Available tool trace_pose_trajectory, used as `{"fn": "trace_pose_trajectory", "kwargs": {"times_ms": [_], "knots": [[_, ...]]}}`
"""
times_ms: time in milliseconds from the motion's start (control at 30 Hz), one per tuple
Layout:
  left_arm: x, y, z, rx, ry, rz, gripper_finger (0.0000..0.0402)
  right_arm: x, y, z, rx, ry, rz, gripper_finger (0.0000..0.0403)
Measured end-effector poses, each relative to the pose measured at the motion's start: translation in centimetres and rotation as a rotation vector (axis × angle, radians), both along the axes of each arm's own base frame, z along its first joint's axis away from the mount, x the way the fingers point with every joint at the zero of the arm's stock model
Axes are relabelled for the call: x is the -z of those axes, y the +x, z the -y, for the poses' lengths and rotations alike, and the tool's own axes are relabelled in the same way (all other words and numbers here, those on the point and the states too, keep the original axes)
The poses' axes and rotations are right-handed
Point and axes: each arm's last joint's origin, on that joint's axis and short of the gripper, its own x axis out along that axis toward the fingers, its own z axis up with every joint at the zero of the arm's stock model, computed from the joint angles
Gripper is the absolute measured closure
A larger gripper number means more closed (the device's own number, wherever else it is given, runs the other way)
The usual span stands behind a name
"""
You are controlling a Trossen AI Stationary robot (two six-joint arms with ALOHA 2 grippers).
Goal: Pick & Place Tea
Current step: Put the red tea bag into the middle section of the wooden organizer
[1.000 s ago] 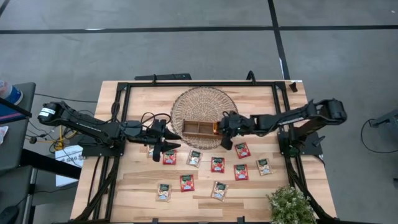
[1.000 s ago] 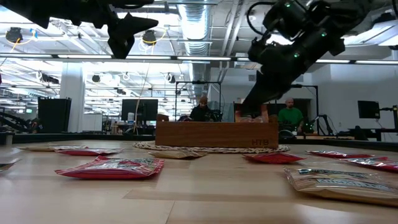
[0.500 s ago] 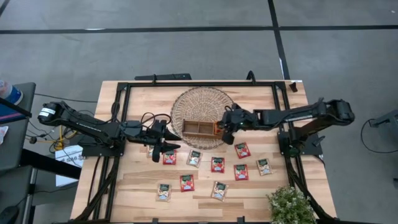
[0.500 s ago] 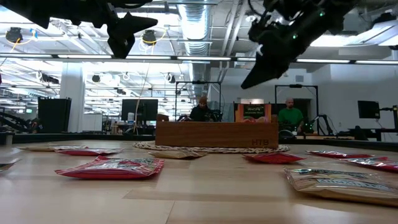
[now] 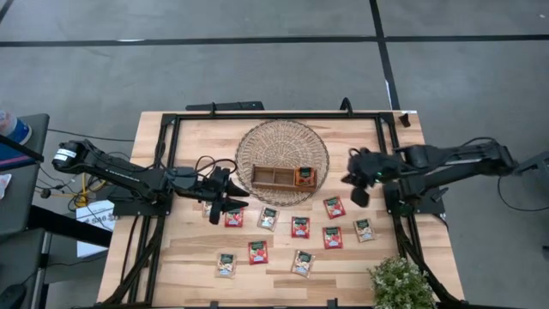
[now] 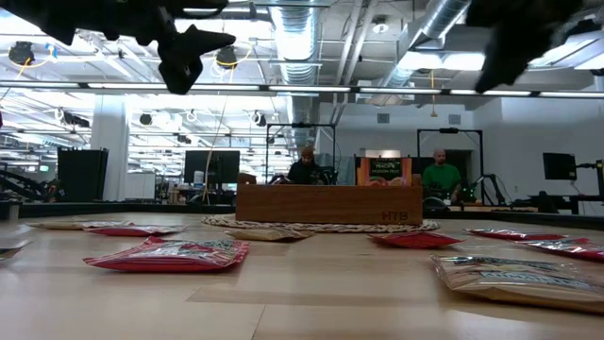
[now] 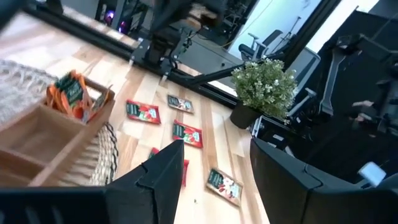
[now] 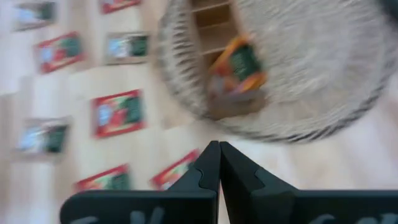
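Ten tea sachets are lying loose on your counter, in front of the wicker mat. On the mat, the wooden tray is now carrying an orange sachet in its right-end compartment, where a second ago your right gripper was still pushing at it. That gripper is now retreating right, fingers fully closed, holding nothing. Your left gripper is still hovering partly open and empty over the leftmost sachets.
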Motion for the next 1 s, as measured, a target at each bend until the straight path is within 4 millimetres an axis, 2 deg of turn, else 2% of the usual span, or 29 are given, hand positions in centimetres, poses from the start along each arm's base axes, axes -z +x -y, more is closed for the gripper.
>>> {"fn": "trace_pose_trajectory", "kwargs": {"times_ms": [167,367,700,867,1000], "knots": [[0.0,0.0,0.0,-0.011,-0.067,-0.014,0.0224,1.6,-2.4,-2.2,-0.04,0.142,0.026,0.0403],[0.1,0.0,0.0,-0.02,-0.15,-0.025,0.0224,3.7,-3.2,-4.4,-0.124,0.2,0.011,0.0403],[0.1,0.0,-0.1,-0.035,-0.159,-0.025,0.0224,6.4,-1.1,-6.0,-0.257,0.048,-0.149,0.0403],[0.2,0.0,-0.2,-0.1,-0.148,-0.038,0.0224,7.5,0.0,-5.6,-0.224,0.02,-0.212,0.0396],[0.7,-0.1,-0.4,-0.143,-0.133,-0.079,0.0224,7.7,0.9,-4.9,-0.208,0.022,-0.202,0.0363]]}}
